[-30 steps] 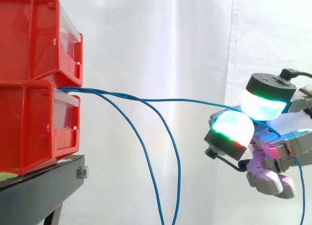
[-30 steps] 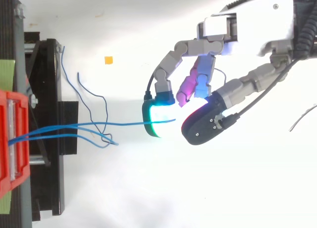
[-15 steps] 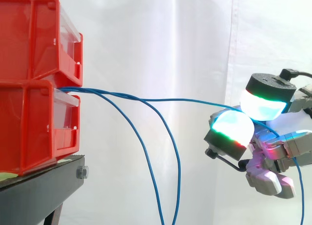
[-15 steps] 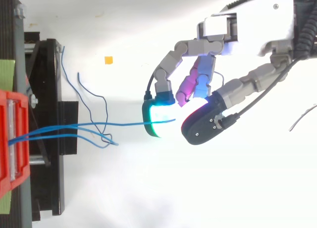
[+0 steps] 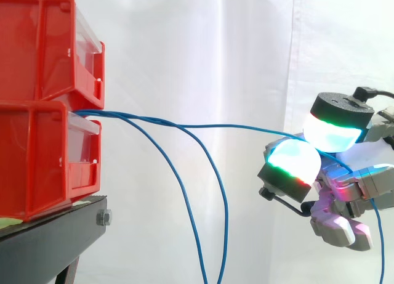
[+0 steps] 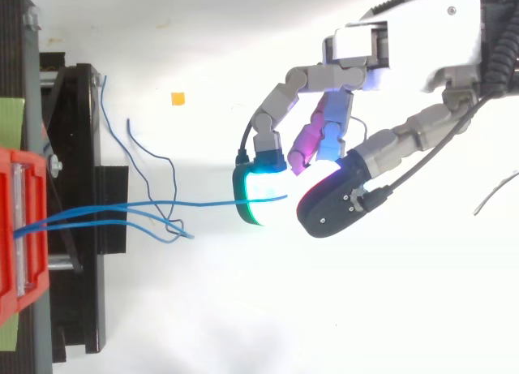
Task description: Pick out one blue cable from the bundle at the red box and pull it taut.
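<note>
Several thin blue cables come out between the two stacked red boxes (image 5: 43,148) at the left. One blue cable (image 5: 209,125) runs almost level to the right, with a slight sag, into my hand (image 5: 348,188). The hand is shut on it, the cable pinched between two glowing fingertips (image 5: 294,162), and its free end drops behind the hand at the right edge. In the top view the same cable (image 6: 203,202) reaches the hand (image 6: 405,49) between the green-edged pad and the dark thumb tip. Two other blue cables (image 5: 188,201) droop in long loops below.
The red boxes sit on a black stand (image 5: 55,235) at the left edge. From above, loose blue cable ends (image 6: 146,159) curl on the white floor beside the stand, near a small orange scrap (image 6: 177,98). A thin grey wire (image 6: 495,195) lies at the right.
</note>
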You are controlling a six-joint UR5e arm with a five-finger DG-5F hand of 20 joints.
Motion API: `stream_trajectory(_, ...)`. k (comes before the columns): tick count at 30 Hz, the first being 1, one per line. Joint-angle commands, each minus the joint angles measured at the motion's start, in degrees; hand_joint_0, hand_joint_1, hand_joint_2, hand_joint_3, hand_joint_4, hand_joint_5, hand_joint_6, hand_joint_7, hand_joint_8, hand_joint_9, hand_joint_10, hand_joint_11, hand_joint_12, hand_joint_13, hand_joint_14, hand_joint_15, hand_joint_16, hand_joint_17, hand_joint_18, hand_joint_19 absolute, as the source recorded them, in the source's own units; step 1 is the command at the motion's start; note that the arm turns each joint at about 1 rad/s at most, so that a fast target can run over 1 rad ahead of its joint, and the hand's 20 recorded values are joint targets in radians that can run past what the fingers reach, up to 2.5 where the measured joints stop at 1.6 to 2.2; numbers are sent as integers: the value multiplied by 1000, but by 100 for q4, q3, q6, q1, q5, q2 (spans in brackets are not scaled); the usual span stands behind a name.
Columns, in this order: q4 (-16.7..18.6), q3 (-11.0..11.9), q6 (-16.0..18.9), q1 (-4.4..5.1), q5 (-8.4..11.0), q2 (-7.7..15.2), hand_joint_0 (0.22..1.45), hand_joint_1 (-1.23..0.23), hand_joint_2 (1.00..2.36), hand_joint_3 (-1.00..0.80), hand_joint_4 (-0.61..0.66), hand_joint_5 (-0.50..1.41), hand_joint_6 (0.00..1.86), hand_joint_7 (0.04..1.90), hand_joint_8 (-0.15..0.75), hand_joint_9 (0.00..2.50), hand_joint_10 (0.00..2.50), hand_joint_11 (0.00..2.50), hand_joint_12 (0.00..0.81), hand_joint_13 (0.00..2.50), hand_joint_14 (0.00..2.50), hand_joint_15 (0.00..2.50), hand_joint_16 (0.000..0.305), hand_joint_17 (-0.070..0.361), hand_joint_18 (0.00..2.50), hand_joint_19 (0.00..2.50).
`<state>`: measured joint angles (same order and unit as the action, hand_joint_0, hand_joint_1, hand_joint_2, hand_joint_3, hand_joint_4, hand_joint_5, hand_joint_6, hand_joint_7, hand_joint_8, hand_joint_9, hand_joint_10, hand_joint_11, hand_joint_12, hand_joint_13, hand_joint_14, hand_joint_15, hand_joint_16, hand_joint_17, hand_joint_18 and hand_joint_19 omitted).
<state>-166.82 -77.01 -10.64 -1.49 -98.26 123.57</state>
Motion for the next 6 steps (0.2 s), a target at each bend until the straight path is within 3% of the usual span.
stream_trajectory(1,0,2,0,0,0,0,603,-769,1012,-98,-143,-37,903,792,321,1346,1,1421,405,811,20,694,56,126,941,823)
stream_trajectory(6,0,2,0,0,0,0,603,-768,1012,-101,-136,-37,903,791,320,1344,2,1410,404,808,18,698,56,126,938,825)
